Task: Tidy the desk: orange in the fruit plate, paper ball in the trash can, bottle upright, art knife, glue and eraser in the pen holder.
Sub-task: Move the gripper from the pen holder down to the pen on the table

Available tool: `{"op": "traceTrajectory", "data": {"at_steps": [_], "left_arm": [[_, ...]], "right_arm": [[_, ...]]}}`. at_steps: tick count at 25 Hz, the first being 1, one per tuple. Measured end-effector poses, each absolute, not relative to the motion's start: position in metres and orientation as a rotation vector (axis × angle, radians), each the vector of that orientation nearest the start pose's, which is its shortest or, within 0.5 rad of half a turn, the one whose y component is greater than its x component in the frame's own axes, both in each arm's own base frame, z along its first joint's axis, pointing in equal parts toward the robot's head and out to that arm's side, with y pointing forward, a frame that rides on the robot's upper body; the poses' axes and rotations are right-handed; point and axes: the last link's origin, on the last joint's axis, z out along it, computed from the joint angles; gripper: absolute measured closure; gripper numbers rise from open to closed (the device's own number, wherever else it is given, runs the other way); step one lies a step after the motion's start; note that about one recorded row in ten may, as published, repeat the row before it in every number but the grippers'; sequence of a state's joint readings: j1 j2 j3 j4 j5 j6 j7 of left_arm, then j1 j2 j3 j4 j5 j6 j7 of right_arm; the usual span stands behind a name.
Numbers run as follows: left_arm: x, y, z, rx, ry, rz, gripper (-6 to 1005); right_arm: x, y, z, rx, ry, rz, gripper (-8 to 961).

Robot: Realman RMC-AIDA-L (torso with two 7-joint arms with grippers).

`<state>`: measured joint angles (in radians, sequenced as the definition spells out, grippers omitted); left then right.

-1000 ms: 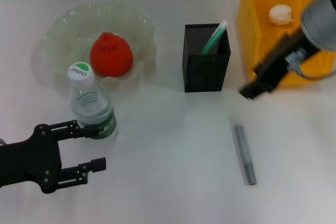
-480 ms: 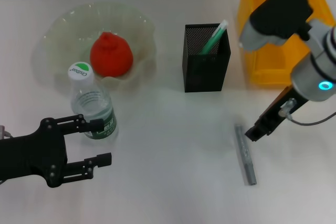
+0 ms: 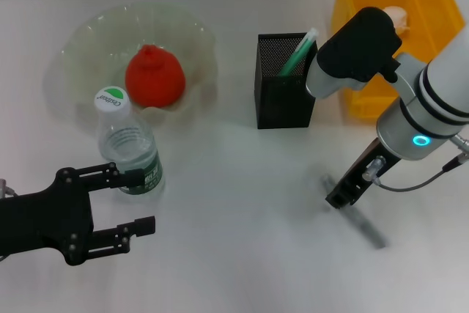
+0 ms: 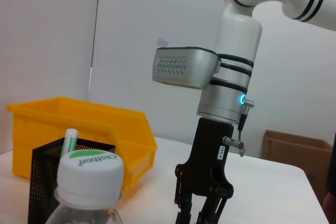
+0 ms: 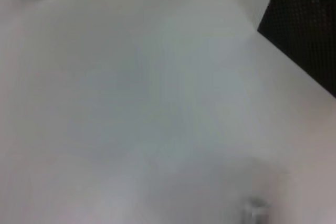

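Head view: right gripper (image 3: 340, 197) low over the desk (image 3: 234, 254), touching one end of the blurred grey art knife (image 3: 363, 221); finger state cannot be told. Left gripper (image 3: 135, 199) spread apart beside the upright bottle (image 3: 128, 148). Orange (image 3: 154, 75) in fruit plate (image 3: 88, 34); pen holder (image 3: 287, 82); yellow bin (image 3: 388, 42) holding paper ball (image 3: 396, 14).

Left wrist view: bottle cap, pen holder, bin, right arm.

Right wrist view: bare desk, pen holder corner.

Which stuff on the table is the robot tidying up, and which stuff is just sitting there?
Part of the tidy-up: orange in the fruit plate, bottle standing up, pen holder, grey art knife under the right claw, paper ball in the yellow trash bin.

Just there: left claw, open near the bottle; cardboard box.
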<state>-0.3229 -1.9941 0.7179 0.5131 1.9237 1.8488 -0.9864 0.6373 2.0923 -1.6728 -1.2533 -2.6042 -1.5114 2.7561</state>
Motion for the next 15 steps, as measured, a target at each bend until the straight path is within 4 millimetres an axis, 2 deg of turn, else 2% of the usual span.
{"op": "traceTrajectory", "data": {"at_steps": [5,10,15], "left_arm": [[-0.3094,0.2357,0.0156,-2.802,-0.364,-0.902,319],[-0.3093,0.2355,0.0158,-2.803,-0.362,-0.902,319],[-0.3091,0.2353,0.0161,-2.804,-0.361,-0.904,319]], "right_arm": [[0.1770,0.3302,-0.0587,-2.618,0.940,-0.734,577],[0.1787,0.3287,-0.0601,-2.622,0.931,-0.749,743],[0.1771,0.3274,-0.0587,-2.630,0.913,-0.739,784]]}}
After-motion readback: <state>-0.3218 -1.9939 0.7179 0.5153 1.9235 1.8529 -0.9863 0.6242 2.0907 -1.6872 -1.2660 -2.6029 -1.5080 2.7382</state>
